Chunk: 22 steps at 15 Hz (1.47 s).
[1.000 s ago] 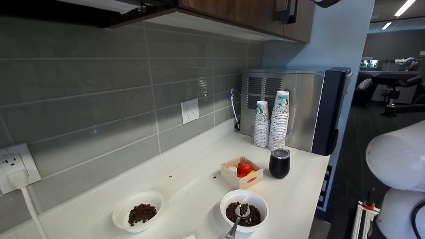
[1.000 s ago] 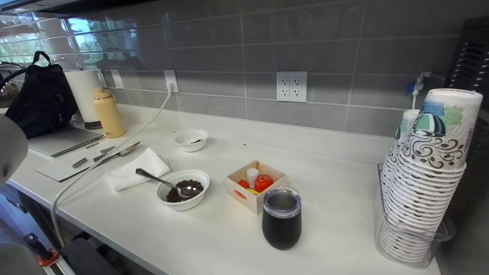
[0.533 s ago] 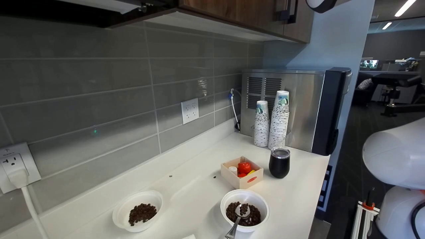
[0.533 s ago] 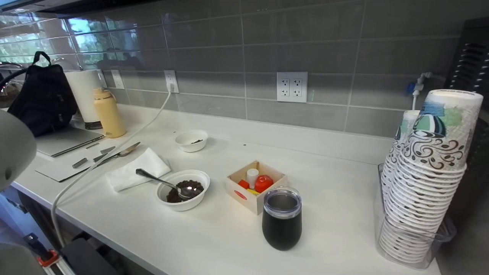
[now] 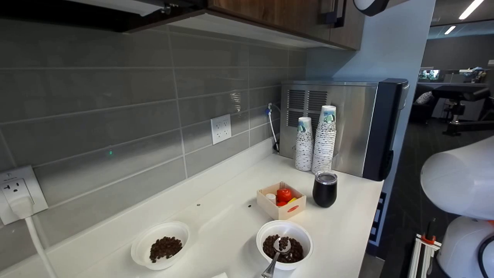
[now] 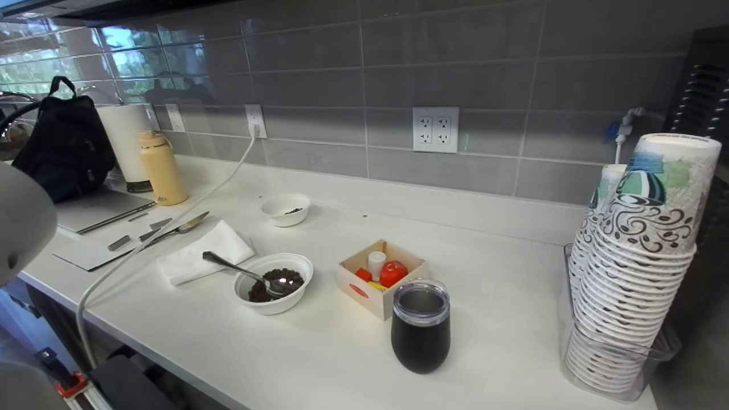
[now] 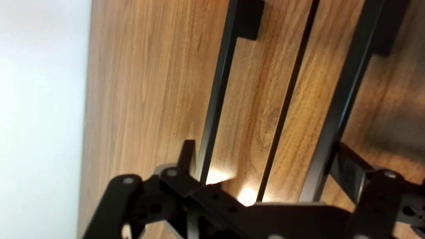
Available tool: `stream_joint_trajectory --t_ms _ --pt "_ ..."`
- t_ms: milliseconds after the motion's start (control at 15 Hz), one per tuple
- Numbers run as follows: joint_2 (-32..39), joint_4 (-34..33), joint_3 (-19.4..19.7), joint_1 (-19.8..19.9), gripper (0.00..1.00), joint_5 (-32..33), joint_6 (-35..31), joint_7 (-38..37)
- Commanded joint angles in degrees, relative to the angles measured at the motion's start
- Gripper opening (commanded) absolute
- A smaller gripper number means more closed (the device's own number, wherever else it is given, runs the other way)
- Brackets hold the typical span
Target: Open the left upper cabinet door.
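Left upper cabinet door [image 5: 278, 13] stands closed, the end effector [image 7: 267, 162] spread across both handles [image 7: 345, 99], contact unclear.

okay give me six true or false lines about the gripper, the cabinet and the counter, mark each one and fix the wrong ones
1. The gripper is open. True.
2. A cabinet door hangs wide open. False: the cabinet doors look shut.
3. A metal spoon rests in a white bowl of dark bean-like pieces. True.
4. The wooden crate is empty. False: the wooden crate holds a red vegetable-like piece.
5. The black tumbler stands upright. True.
6. The paper cups lie scattered. False: the paper cups stand in two stacks.
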<state>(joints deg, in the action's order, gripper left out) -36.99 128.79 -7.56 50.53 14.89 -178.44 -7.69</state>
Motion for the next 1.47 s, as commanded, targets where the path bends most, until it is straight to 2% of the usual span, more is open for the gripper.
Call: stream_joint_trajectory --t_ms 0,333,533,667,1067,1400 --pt "3.81 -3.12 -1.25 2.31 1.00 -1.68 -0.35 -0.37" --pt "6.29 -5.70 -3.79 4.23 1.00 -1.24 0.40 -3.04" --pt "4.56 -4.80 -1.10 1.47 1.00 -2.20 4.47 -0.65" --pt "2.79 -4.40 0.47 0.29 1.00 -1.59 9.54 0.49" --pt "-2.71 -4.36 8.09 -7.24 1.00 0.39 22.74 4.16" --pt "-8.87 -2.88 11.34 -9.71 1.00 3.15 30.75 5.81"
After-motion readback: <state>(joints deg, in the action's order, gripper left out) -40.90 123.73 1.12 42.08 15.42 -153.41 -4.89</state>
